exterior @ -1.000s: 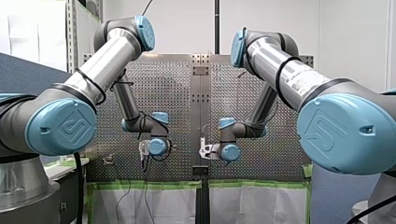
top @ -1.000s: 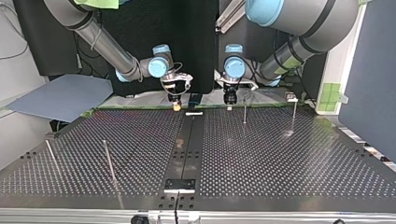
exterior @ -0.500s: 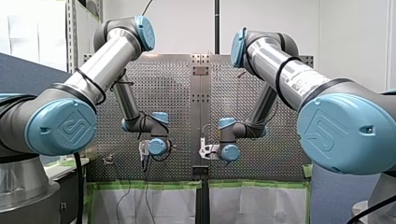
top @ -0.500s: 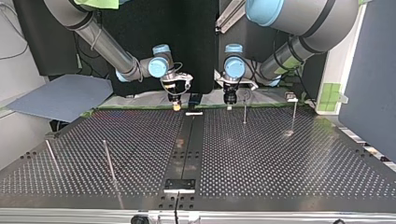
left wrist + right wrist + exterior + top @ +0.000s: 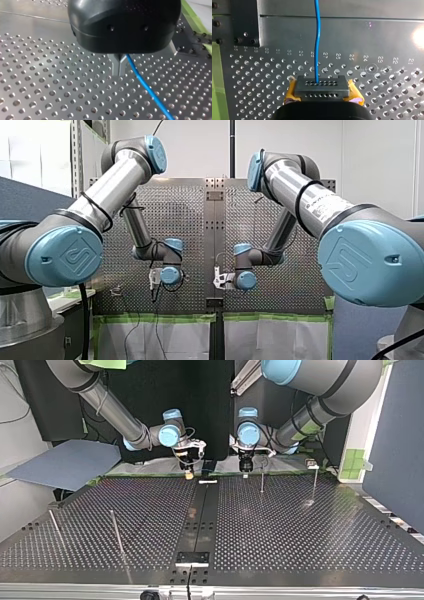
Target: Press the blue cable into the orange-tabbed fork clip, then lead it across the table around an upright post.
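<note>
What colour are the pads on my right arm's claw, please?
Yellow: the pads of my right claw show best in the right wrist view.

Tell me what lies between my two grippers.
Top view: between my right gripper and my left gripper lies the table's dark centre strip, bearing a small pale bar.

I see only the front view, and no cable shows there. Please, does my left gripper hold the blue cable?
Observer: Yes. In the left wrist view the left gripper has its metal fingers shut on the blue cable, which trails away over the table.
Operator: And my right gripper?
Observer: In the right wrist view the right gripper, with yellow pads, grips a black block with holes, and the blue cable runs straight ahead out of that block.
</note>
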Motion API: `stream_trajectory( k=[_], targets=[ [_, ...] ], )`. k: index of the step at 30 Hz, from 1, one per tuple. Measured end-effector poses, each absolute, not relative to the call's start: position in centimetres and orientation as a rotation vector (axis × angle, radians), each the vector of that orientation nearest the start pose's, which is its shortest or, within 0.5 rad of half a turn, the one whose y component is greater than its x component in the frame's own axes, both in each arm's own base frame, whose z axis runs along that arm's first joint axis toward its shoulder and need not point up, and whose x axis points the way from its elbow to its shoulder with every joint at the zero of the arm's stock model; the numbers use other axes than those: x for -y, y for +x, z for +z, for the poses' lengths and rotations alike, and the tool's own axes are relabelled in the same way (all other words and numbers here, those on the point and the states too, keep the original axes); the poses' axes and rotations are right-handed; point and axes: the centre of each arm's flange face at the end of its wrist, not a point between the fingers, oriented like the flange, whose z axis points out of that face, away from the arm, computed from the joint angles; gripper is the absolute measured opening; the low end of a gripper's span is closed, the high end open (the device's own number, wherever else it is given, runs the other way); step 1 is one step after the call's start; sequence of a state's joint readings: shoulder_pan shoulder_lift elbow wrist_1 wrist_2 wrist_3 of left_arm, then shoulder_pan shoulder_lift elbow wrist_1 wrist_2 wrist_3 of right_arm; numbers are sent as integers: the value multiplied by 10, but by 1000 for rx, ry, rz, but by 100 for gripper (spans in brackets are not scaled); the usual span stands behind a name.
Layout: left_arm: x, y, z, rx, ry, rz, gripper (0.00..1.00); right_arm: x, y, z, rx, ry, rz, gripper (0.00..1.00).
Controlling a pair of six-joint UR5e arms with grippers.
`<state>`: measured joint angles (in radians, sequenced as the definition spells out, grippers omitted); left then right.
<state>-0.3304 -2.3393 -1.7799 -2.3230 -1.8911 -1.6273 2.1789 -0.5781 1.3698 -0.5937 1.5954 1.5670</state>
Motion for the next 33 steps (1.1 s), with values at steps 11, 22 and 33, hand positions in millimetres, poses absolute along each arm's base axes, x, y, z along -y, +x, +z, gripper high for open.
stream_trajectory(
  k=[11,22,33],
  targets=[
    [307,520,62,-1732,50,17,0,513,516,43,940,1796,1474,0],
    [323,509,116,-1706,32,-35,0,512,519,105,934,1768,1503,0],
    [338,515,189,-1624,22,-83,0,511,521,173,895,1693,1575,0]
  ],
)
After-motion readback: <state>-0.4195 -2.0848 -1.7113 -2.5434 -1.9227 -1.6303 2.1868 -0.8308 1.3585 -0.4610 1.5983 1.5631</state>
